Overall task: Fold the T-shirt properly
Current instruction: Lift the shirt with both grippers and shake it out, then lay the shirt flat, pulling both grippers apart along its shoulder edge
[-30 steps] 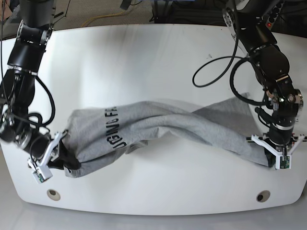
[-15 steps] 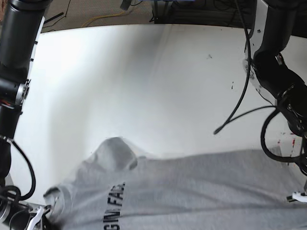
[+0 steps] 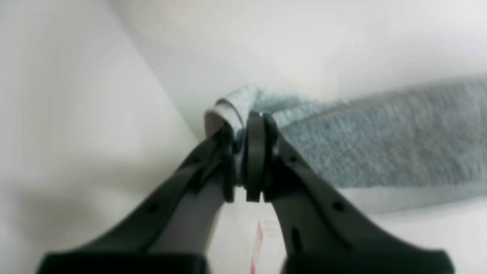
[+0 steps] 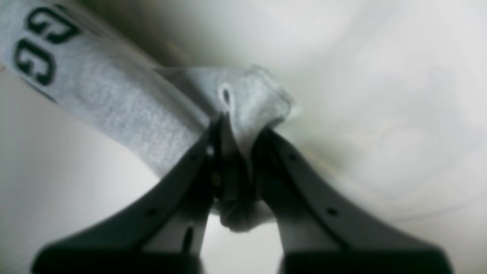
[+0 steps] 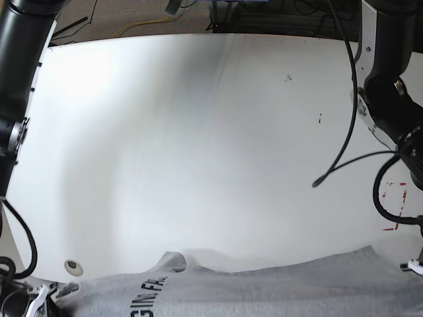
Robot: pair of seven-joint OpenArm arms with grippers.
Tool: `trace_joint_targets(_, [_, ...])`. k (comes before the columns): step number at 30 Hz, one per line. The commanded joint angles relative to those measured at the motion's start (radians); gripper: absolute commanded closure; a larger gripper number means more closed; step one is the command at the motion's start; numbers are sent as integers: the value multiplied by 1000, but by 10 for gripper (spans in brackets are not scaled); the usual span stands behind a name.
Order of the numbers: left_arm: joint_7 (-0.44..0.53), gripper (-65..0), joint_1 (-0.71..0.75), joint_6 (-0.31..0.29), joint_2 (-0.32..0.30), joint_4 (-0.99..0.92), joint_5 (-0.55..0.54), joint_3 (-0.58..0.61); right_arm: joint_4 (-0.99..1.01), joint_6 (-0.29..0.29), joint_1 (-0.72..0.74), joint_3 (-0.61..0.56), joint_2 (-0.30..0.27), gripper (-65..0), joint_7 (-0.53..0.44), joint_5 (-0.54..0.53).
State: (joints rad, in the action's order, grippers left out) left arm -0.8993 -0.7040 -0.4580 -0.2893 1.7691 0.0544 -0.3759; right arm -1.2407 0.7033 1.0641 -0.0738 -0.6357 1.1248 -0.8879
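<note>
Heathered grey T-shirt [image 5: 264,290], both grippers clamped

The T-shirt [image 5: 264,294] is heather grey with black lettering, over a white table [image 5: 198,132]; the blurred grippers look black.
</note>
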Motion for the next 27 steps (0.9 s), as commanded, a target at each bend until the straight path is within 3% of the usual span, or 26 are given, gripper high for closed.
trace_joint_targets(1, [15,0,34,-14,-9,25,6,-1,-47,-5,-55,81,-13,0,4,8])
trace_joint_targets(4, [61,0,188,-34,0,33,5,-1,-124,-5,-264,199,10,0,7,8])
trace_joint_targets(13, [207,0,554,-71,35,25,6,-50,-241,-5,-710,389,93,0,7,8])
trace_joint_targets(22, [277,0,786,-89,38,27,6,-51,-250,-5,-982,529,133,0,18,8])
trace_joint_targets(27, [277,0,863,-91,35,28,6,-53,-247,-5,-1053,619,136,0,116,-9])
